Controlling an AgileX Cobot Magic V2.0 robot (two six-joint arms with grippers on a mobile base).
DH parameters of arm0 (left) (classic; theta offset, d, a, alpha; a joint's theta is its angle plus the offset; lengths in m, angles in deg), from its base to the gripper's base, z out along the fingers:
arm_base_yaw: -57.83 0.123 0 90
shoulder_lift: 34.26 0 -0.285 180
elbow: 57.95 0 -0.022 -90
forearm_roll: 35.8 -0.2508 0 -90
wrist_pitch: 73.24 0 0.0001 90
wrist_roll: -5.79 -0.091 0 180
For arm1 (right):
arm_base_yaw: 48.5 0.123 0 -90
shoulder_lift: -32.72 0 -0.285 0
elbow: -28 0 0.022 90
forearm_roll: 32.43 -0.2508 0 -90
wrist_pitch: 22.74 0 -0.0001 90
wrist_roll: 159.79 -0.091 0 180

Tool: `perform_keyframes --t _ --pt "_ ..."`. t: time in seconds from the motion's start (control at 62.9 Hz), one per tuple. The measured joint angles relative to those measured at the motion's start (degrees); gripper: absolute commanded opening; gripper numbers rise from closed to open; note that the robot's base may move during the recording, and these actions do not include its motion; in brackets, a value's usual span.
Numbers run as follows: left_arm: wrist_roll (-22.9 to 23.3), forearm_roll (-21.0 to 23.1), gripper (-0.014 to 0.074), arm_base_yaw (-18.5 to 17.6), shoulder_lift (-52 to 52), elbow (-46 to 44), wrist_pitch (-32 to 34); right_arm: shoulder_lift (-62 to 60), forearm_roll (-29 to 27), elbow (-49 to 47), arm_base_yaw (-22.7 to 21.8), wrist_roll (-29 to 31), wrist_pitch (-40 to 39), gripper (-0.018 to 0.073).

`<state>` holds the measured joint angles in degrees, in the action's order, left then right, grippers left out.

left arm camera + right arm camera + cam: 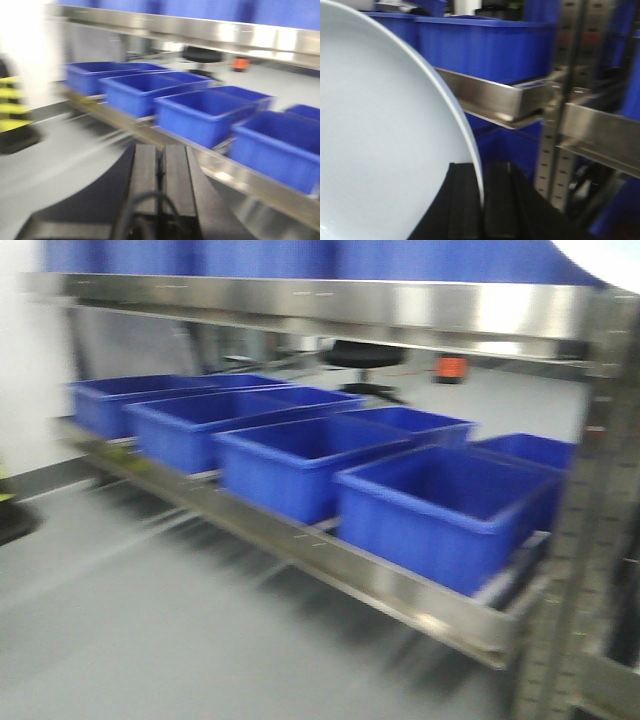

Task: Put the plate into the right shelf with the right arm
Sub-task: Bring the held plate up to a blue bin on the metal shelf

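Note:
My right gripper (481, 172) is shut on the rim of the white plate (380, 130), which fills the left of the right wrist view and stands on edge. A sliver of the plate (610, 258) shows at the top right of the front view. The steel shelf (390, 585) with its flat front rail and perforated upright (570, 75) is close ahead; the rail also shows in the right wrist view (485, 95). Blue bins (440, 505) sit in a row on it. My left gripper (161, 150) is shut and empty, in front of the shelf's rail (235, 175).
An upper steel rail (330, 302) with more blue bins runs across the top. Grey floor (130, 620) lies below the shelf. A black and yellow striped object (12, 107) stands at the left. A black stool base (365, 358) and an orange item (452, 368) show behind the shelf.

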<state>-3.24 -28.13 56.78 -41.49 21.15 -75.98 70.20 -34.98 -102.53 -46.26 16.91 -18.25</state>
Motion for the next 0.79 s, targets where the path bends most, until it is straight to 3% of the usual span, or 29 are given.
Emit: perform_keyframes --t 0.795 --pt "0.0 0.0 -0.0128 0.0 0.0 0.0 0.0 0.0 0.0 0.0 0.0 0.0 0.0 0.0069"
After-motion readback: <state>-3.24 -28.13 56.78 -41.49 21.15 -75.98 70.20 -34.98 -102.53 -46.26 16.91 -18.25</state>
